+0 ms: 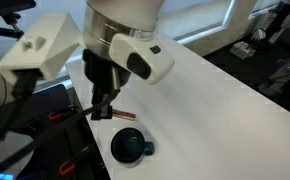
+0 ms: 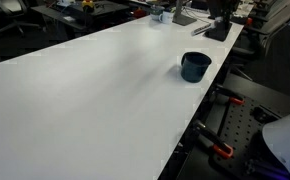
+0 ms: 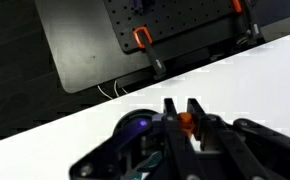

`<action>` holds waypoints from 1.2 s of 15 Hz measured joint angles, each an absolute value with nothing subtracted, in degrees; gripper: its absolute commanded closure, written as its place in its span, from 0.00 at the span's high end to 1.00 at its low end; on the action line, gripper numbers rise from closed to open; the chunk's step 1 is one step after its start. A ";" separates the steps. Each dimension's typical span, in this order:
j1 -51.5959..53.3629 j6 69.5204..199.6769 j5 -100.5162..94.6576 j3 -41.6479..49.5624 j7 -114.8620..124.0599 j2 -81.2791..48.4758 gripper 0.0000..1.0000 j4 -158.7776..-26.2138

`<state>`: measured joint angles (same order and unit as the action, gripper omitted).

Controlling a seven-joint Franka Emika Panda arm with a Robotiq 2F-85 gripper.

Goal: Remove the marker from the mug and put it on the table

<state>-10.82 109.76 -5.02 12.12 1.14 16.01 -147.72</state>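
The dark mug (image 1: 127,145) with its bluish handle stands on the white table (image 1: 215,110) near its edge; it also shows in an exterior view (image 2: 195,66). My gripper (image 1: 104,108) is just beyond the mug, high over the table. It is shut on the marker (image 1: 121,115), which sticks out sideways, level, well above the tabletop. In the wrist view the marker's orange end (image 3: 185,123) sits pinched between the two fingers (image 3: 182,108). The marker is outside the mug. I cannot make out the marker in the exterior view with the long table (image 2: 85,90).
Past the table edge are a black pegboard panel (image 3: 165,30) and orange clamps (image 3: 142,39), which also show in an exterior view (image 2: 221,151). Equipment clutter stands at the table's far end (image 2: 165,12). White table surface (image 1: 235,90) stretches away from the mug.
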 measured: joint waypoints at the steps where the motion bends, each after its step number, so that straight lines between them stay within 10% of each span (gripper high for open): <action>1: -9.92 109.75 -3.78 11.97 -1.03 14.66 0.05 -146.86; 18: -6.59 103.66 3.71 6.63 -16.58 -11.17 0.05 -133.09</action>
<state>-6.59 103.66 3.71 6.63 -16.58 -11.17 -133.09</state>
